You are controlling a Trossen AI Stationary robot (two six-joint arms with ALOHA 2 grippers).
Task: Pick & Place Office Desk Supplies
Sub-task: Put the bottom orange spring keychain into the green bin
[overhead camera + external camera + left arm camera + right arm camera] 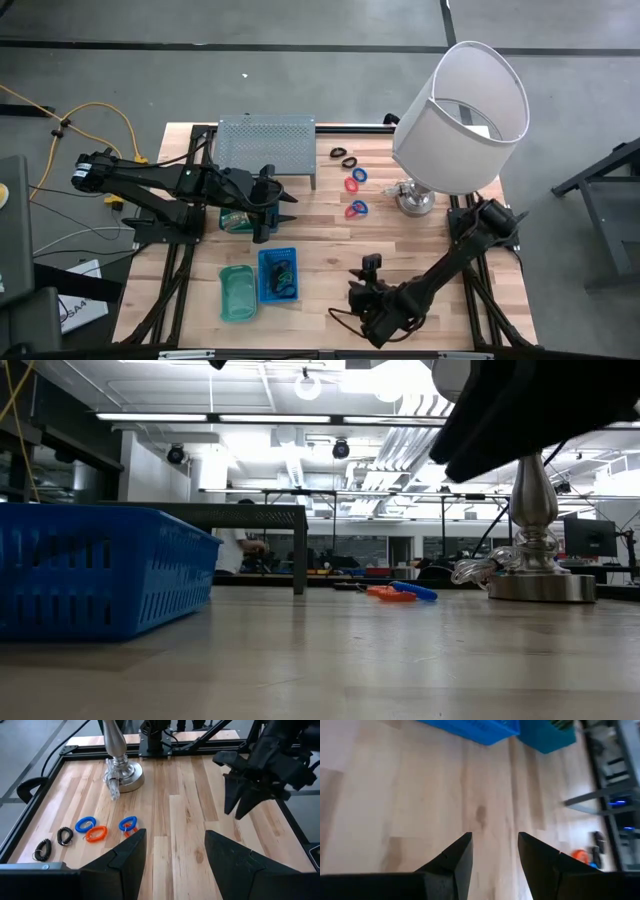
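Red and blue rings lie flat on the wood between the rack and the lamp; they also show in the left wrist view. Two black loops lie beyond them, toward the far edge. The blue tray holds dark items, and a teal tray sits beside it. A yellow-green packet lies under the left arm. My left gripper is open and empty, hovering left of the rings. My right gripper is open and empty, right of the blue tray, above bare wood.
The grey perforated rack stands at the far edge behind the left arm. The white-shaded lamp rests on its metal base at far right. Bare wood lies between the trays, the rings and the lamp base.
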